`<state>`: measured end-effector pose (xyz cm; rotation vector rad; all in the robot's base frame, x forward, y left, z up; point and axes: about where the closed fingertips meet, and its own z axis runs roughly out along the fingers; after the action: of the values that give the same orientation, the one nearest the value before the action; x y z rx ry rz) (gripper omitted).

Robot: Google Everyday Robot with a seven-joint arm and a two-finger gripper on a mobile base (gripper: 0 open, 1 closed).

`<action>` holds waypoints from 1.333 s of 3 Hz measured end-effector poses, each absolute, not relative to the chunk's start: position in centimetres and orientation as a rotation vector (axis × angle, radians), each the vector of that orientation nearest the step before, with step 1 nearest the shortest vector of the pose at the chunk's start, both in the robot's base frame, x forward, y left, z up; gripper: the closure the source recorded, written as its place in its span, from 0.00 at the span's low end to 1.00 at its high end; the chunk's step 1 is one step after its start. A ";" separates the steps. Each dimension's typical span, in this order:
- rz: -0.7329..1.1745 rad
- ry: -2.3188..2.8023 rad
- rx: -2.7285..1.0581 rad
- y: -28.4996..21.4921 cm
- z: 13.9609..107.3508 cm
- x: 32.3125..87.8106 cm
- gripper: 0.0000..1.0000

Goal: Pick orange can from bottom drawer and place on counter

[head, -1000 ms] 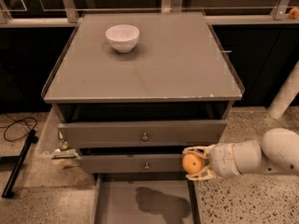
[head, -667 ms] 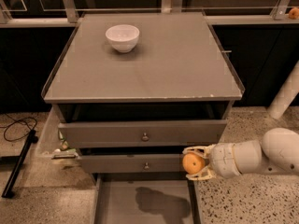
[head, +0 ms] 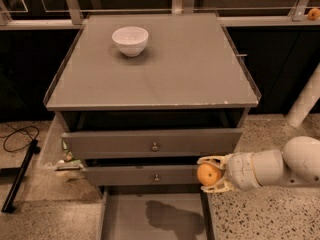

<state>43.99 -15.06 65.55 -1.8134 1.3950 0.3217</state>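
The orange can sits between the two fingers of the claw, which close on it from above and below. It hangs in the air at the right end of the lower drawer front, just above the right wall of the bottom drawer. It is well below the top of the desk.

The bottom drawer is pulled out, and its flat gray floor carries only a dark shadow. The white arm reaches in from the right edge, roughly level.

Against the frames from a second ago, the can, claw and arm lie in the same place, with no visible shift.

Above, the upper drawer front stands slightly out. A white bowl rests upright near the back left of the desk. A black cable loops on the floor to the left.
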 end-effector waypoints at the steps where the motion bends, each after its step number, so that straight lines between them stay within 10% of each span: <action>1: 0.313 1.378 -1.815 -15.1 66.2 43.9 1.00; 4: 0.292 1.375 -1.813 -15.5 66.9 43.7 1.00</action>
<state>43.74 -15.55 66.88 -1.8125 1.3754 0.2925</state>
